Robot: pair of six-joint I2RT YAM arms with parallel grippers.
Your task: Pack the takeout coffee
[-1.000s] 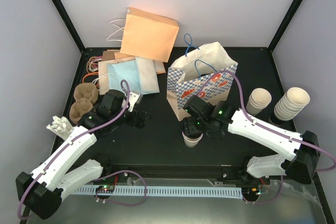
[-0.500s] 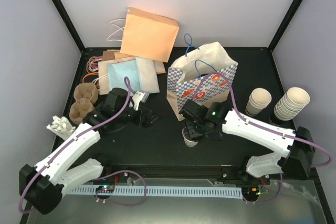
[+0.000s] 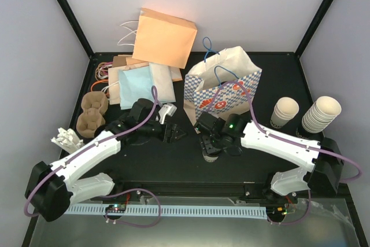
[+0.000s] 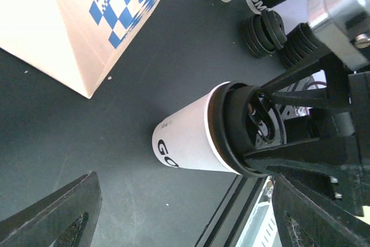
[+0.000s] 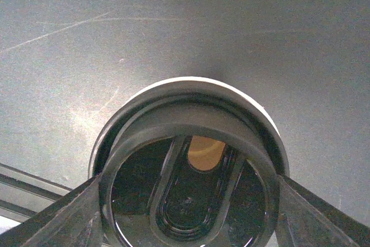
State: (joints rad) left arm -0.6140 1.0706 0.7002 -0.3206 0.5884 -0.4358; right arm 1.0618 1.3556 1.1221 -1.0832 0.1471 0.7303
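The takeout coffee cup (image 3: 210,155) is upright on the black table (image 3: 173,157), close to the near edge and about in its middle. It is just in front of the blue-checked bag (image 3: 222,91) but does not touch it. I cannot tell if the base of the cup rests fully on the table.

A black lid (image 5: 191,114) sits on the rim of the cup. It has 1 long opening, and something brown shows through it.

The right gripper (image 3: 211,143) comes from above and grasps this lid. Its 2 fingers (image 5: 63,218) press against opposite sides of the lid. In the left wrist view the same fingers reach to the lid from the right side, and the white wall of the cup (image 4: 188,140) carries black letters.

The left gripper (image 3: 176,133) is to the left of the cup and apart from it. Its jaws are wide and released, with nothing between them, and they point toward the cup.

The blue-checked bag stands open near the middle of the table. 2 stacks of cups (image 3: 285,111) stand near the right edge. Flat paper bags (image 3: 139,82) lie near the back left corner, and an orange bag (image 3: 166,37) leans on the back wall. Brown cup carriers (image 3: 92,114) are near the left edge.
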